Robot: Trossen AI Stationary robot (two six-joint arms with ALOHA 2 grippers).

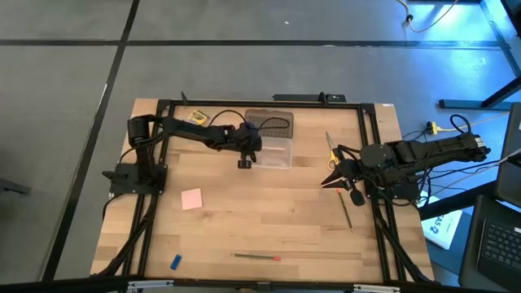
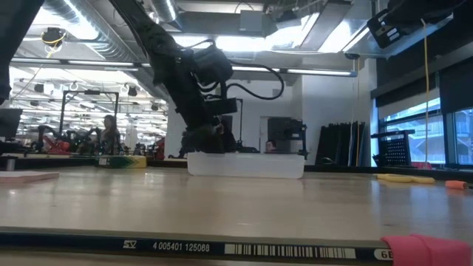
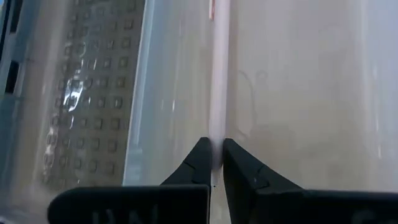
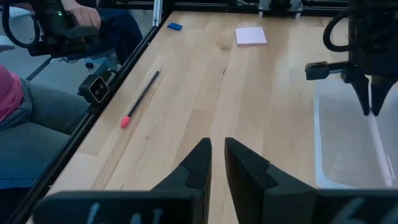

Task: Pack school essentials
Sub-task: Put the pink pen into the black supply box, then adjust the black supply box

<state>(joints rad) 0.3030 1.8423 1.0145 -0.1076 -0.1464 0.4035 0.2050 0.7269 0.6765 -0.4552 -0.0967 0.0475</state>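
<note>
The clear case [image 1: 275, 151] stands open on the table's far middle, with its grey studded lid [image 1: 269, 124] behind it. My left gripper [image 1: 244, 161] is over the inside of the case, fingers nearly together around a thin whitish stick. My right gripper [image 4: 215, 155] hovers part open and empty over the right side, beside the yellow-handled scissors [image 1: 330, 153] and a thin pencil [image 1: 347, 210]. On the wood lie the pink notepad [image 1: 191, 198], the blue eraser [image 1: 175, 261], a red-tipped pencil [image 1: 256, 256] and the crayon box [image 1: 195, 118]. My left gripper pinches the end of the thin whitish stick, both fingers over the inside of the case. The fingers [image 4: 373, 99] come from above, pointing down. The case sits flat on the table [image 2: 245, 164].
A black metal frame [image 1: 370, 163] borders the table on all sides. Open wood lies between the case and the near edge. A seated person [image 4: 25, 118] is just past the table's near edge. The right arm's base and cables [image 1: 440, 150] crowd the right side.
</note>
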